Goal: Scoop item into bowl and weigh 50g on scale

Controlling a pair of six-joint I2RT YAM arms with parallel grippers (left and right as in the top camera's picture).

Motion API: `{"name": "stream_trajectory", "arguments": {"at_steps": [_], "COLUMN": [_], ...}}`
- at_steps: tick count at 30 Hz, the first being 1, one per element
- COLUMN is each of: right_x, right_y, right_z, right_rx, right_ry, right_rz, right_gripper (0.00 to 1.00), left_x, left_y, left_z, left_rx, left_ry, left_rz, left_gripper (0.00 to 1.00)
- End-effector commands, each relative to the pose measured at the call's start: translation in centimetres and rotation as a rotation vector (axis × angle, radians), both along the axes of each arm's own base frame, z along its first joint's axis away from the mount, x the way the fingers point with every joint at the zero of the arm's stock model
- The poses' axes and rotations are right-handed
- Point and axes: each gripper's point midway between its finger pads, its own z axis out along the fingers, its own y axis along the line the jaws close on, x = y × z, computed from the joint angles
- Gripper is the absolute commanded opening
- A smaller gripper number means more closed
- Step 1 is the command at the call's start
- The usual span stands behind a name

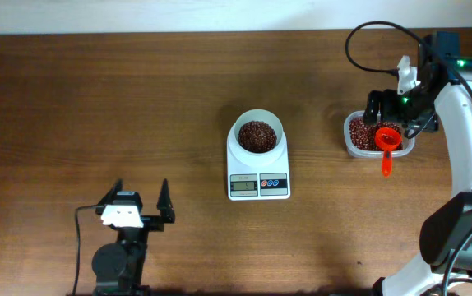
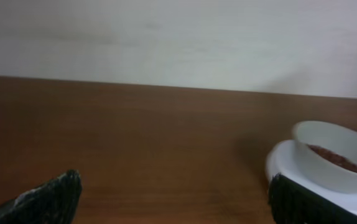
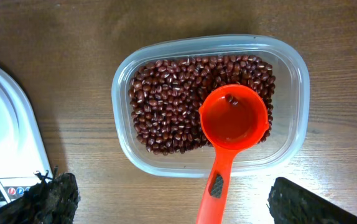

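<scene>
- Scoop (image 3: 233, 118) lies on the beans (image 3: 166, 106) in the tub (image 3: 121, 115), below the right pincer (image 3: 177, 200), which is wide open and empty.
- Left pincer (image 1: 141, 187): wide open, empty.
- Display (image 1: 242, 185) on the scale (image 1: 258, 165) is too small to read.

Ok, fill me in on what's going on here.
Nothing is being gripped. The right gripper hangs open over the clear tub of beans, where the orange scoop lies nearly empty. The white bowl sits on the scale, holding beans. The left gripper is open, apart from everything.
</scene>
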Motion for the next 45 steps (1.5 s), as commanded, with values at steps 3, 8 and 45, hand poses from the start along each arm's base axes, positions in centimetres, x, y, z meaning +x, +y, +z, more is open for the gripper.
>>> {"name": "stream_trajectory", "arguments": {"at_steps": [3,8,45], "right_x": [-0.1,-0.1,-10.2], "right_y": [0.1,0.1,2.0], "right_z": [-0.2,-0.2,9.2], "right_rx": [0.005,0.005,-0.144], "right_ry": [0.004,0.004,-0.599], "right_rz": [0.004,0.004,0.189], "right_gripper": [0.99,0.99,0.99], "left_x": [-0.1,-0.1,-0.1], "left_y": [1.4,1.4,1.4], "left_z": [-0.2,-0.2,-0.2], "left_rx": [0.025,0.025,0.025], "left_ry": [0.008,0.008,0.008], "left_rz": [0.075,0.075,0.075], "left_gripper": [0.99,0.99,0.99]}}
